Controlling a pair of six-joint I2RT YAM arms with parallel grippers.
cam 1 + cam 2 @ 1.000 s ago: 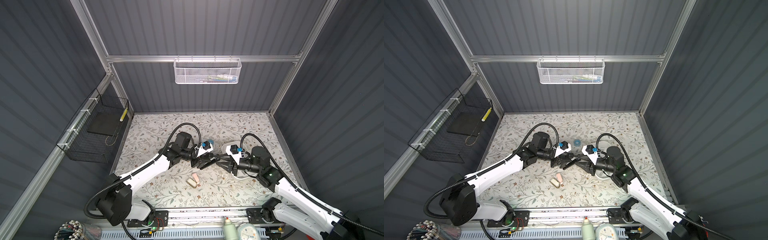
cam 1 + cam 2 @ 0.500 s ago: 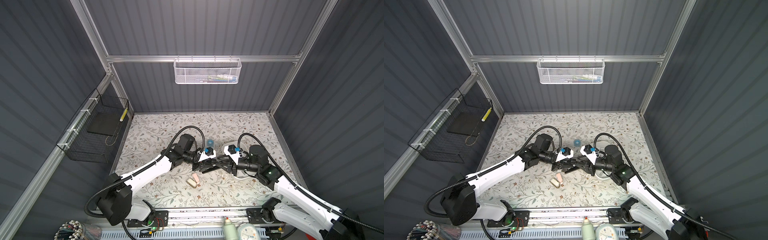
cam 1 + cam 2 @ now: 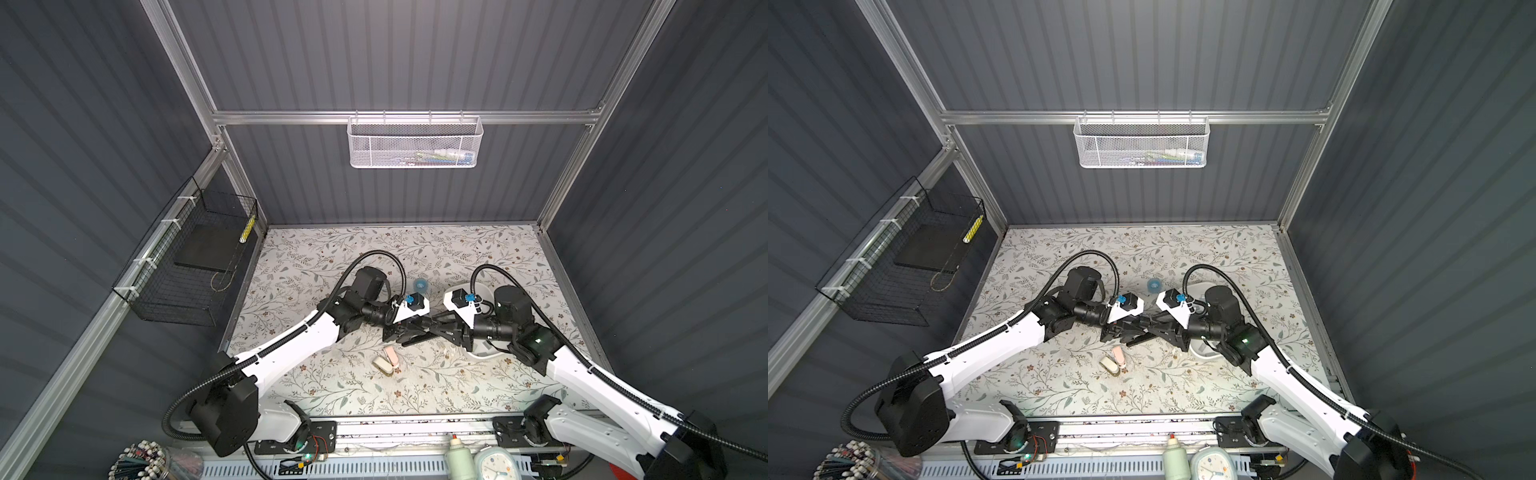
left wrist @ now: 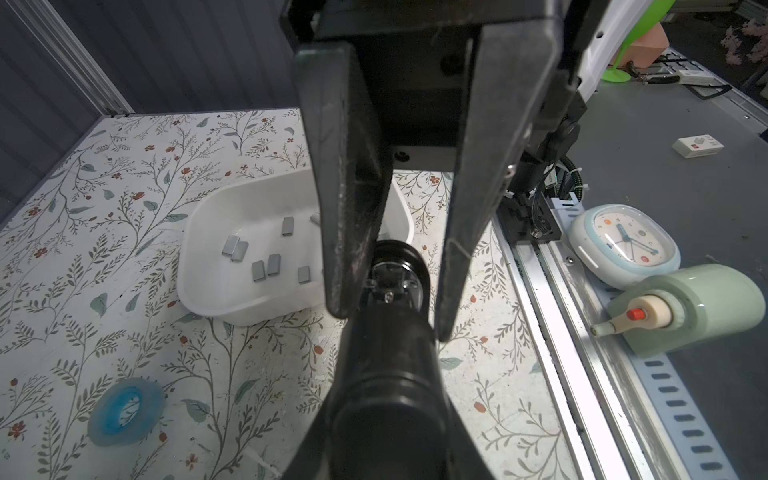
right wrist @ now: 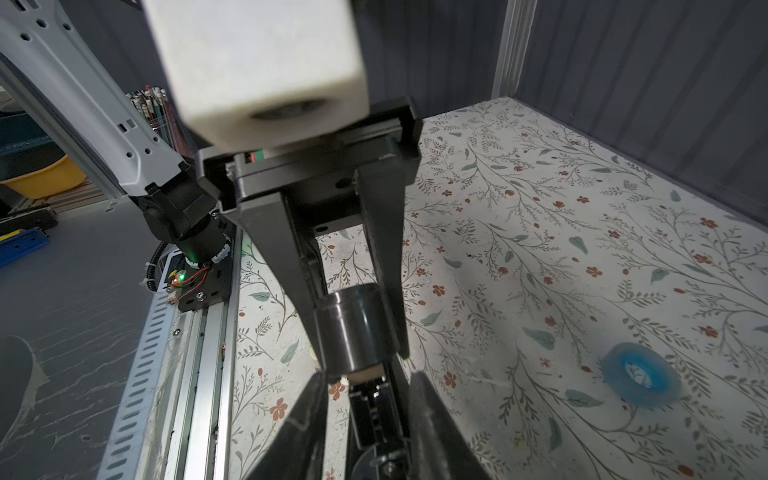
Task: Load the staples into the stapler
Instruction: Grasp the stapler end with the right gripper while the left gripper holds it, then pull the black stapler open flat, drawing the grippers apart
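1. My left gripper (image 4: 392, 324) is clamping the black stapler (image 4: 386, 374); my left fingers (image 4: 345, 208) are pressing in on its two sides near one end.
2. My right gripper (image 5: 368, 380) is facing the left one nose to nose, its fingers (image 5: 299, 432) standing either side of the stapler's other end.
3. Thin gaps are showing beside the narrow part there, so I cannot tell whether my right fingers are squeezing it or only straddling it.
4. In both top views the stapler (image 3: 415, 330) (image 3: 1138, 326) is bridging my two grippers over the middle of the floral mat (image 3: 332, 257).
5. The staples (image 4: 274, 264) are lying loose in the white tray (image 4: 208, 216), short grey strips scattered over its floor, apart from the stapler.
6. The tray is sitting on the mat on my right side, partly hiding under my right arm in a top view (image 3: 486, 353).
7. A blue tape ring (image 3: 420, 284) is lying flat on the mat beyond the grippers.
8. A pink piece (image 3: 390, 354) and a beige piece (image 3: 383, 365) are lying side by side just on the near side.
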